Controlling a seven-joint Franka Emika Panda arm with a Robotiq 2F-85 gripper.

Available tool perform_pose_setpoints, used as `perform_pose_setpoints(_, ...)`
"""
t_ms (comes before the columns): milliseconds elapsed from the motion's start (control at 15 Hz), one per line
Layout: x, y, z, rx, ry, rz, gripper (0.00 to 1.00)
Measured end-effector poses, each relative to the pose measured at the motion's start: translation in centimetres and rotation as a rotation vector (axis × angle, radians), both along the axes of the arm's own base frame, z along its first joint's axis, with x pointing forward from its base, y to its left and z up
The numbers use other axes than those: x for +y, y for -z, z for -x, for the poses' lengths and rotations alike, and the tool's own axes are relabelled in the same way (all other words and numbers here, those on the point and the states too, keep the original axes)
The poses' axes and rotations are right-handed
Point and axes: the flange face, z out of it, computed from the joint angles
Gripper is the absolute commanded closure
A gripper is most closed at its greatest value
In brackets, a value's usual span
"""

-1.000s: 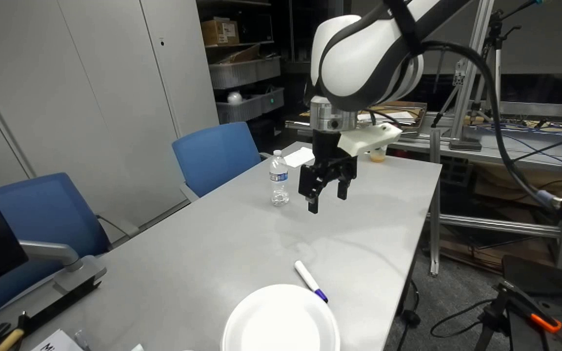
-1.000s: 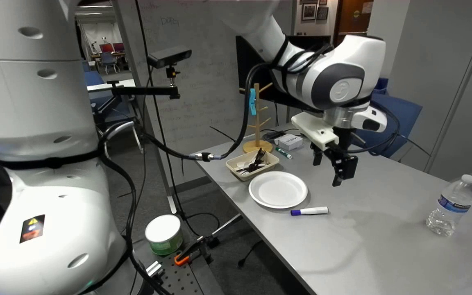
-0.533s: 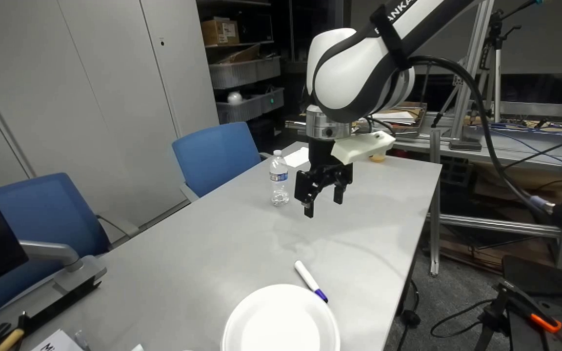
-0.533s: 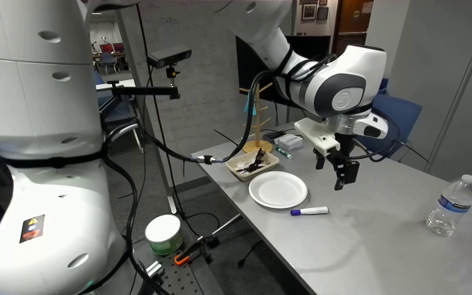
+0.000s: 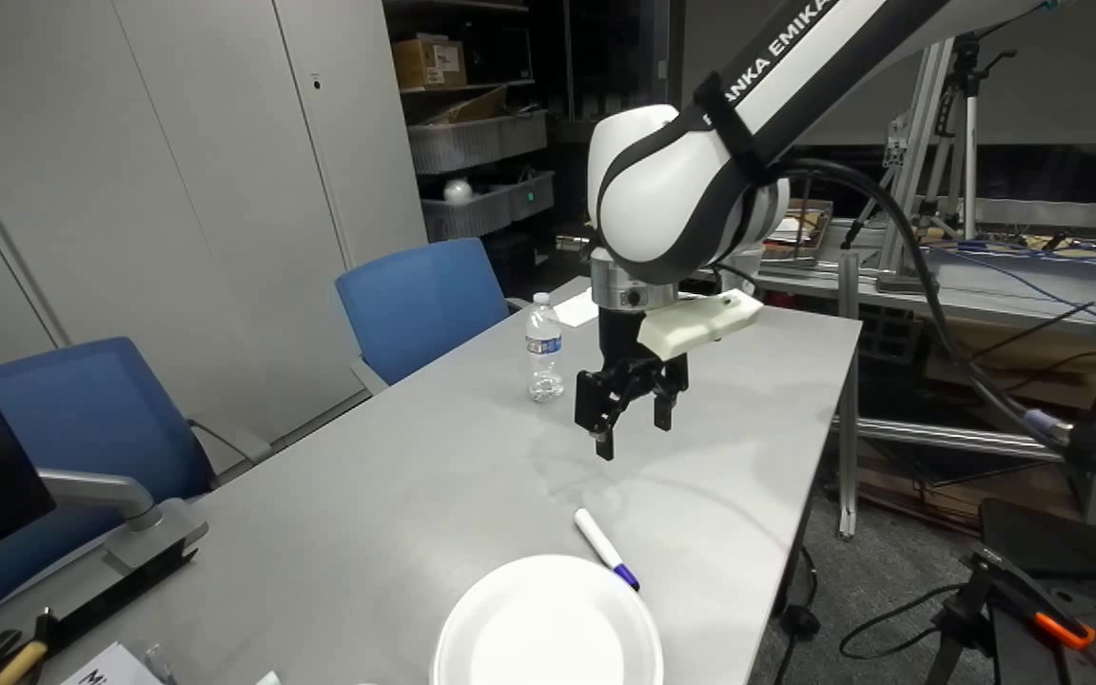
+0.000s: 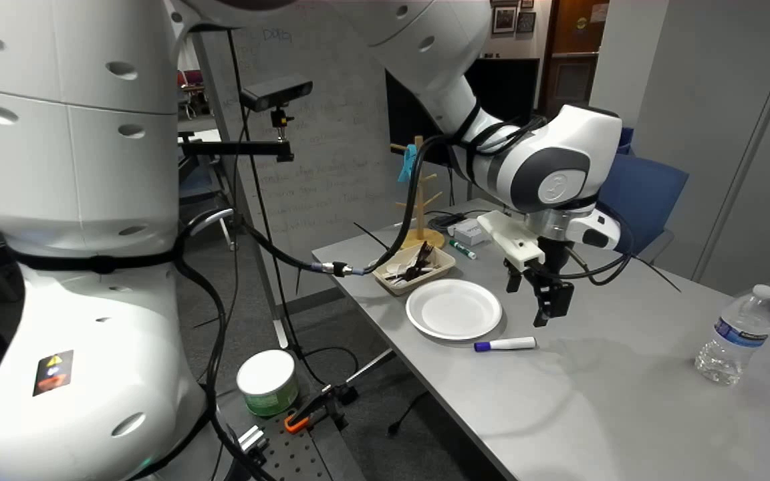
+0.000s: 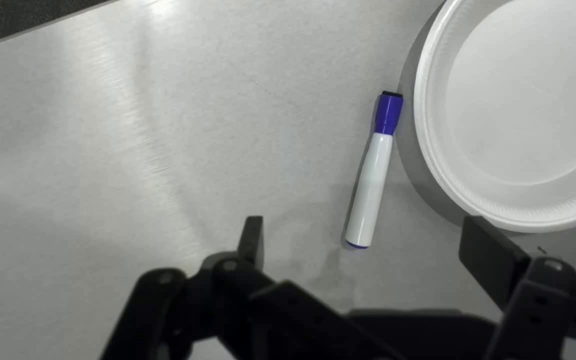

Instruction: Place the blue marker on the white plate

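Note:
The blue marker, white-barrelled with a dark blue cap, lies on the table beside the plate in both exterior views point(image 5: 607, 549) point(image 6: 505, 344). It also lies in the wrist view point(image 7: 372, 180), its cap end close to the plate's rim and its plain end towards my gripper. The white plate point(image 5: 548, 623) is round, bare and flat on the table; it also shows in an exterior view point(image 6: 454, 309) and at the right of the wrist view point(image 7: 528, 100). My gripper point(image 5: 635, 433) point(image 6: 527, 303) point(image 7: 364, 222) is open and empty, above the table near the marker's plain end, not touching it.
A clear water bottle point(image 5: 544, 347) point(image 6: 736, 337) stands on the table. Beyond the plate are a cutlery tray point(image 6: 395, 286), a green marker point(image 6: 462, 250), a small white box point(image 6: 472, 232) and a wooden stand point(image 6: 420, 200). The table edge runs near the marker.
My gripper has moved down, closer to the table and to the marker, and stays open. The marker, plate and bottle have not moved.

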Motion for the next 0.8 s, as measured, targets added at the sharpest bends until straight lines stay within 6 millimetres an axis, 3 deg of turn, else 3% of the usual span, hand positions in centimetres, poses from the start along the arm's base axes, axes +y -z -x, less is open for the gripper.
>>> perform_pose_setpoints(467,2.3,5.3,-2.6,0.028,0.071,-0.016,0.00)
perform_pose_setpoints(800,2.6,9.5,-4.3,0.004,0.131,-0.006,0.00)
